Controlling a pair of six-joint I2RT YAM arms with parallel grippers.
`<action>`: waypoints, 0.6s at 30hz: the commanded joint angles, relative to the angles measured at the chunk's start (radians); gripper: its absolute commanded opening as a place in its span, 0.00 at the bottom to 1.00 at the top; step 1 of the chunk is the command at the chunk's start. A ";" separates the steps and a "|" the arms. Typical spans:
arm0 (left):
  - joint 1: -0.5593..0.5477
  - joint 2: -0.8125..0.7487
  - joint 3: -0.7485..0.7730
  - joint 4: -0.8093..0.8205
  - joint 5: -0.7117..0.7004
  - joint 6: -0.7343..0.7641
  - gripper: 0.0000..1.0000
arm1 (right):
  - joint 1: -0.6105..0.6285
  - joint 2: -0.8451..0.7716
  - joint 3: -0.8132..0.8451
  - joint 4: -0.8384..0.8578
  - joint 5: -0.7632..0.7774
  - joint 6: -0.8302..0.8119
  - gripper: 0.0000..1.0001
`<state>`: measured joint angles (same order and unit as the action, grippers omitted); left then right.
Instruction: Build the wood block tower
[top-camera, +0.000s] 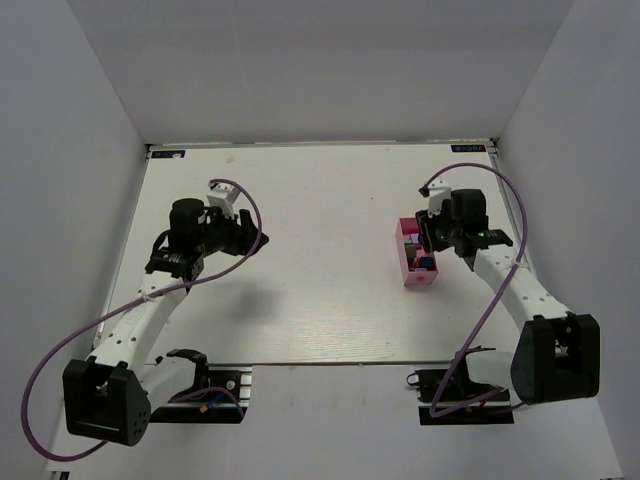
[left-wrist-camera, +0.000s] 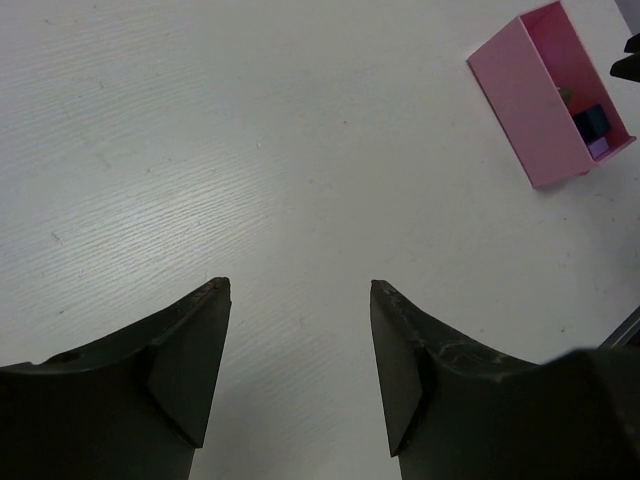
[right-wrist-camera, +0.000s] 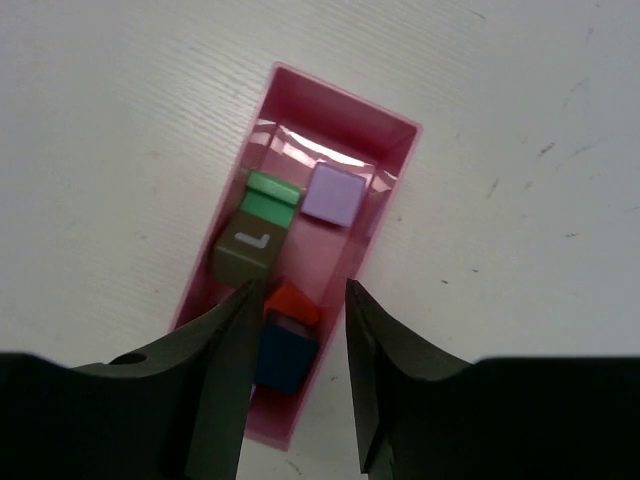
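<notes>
Left gripper (left-wrist-camera: 300, 290) is hovering over white table (left-wrist-camera: 200, 150), jaws spread, nothing between them. Small painted wood blocks (right-wrist-camera: 333, 193) are lying inside pink rectangular tray (right-wrist-camera: 340, 118), right side. Right gripper (right-wrist-camera: 298, 288) is hovering over pink tray, nothing between its jaws.

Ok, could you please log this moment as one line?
left gripper: open, empty, over table | right gripper: part open, empty, over pink tray

a pink rectangular tray (top-camera: 408, 272) sits on the white table (top-camera: 300, 260), toward its right side
</notes>
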<state>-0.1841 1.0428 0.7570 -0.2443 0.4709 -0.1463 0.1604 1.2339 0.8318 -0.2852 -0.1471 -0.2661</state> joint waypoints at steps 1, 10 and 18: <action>-0.006 0.019 0.048 -0.035 -0.017 0.004 0.68 | 0.014 0.022 0.046 0.052 0.180 0.022 0.44; -0.015 -0.009 0.038 -0.026 -0.008 0.004 0.71 | 0.016 0.146 0.087 0.026 0.164 0.027 0.43; -0.015 -0.018 0.038 -0.026 0.014 0.004 0.71 | 0.013 0.228 0.110 0.023 0.161 0.018 0.39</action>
<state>-0.1951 1.0546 0.7677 -0.2741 0.4637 -0.1467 0.1715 1.4487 0.8932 -0.2684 0.0025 -0.2466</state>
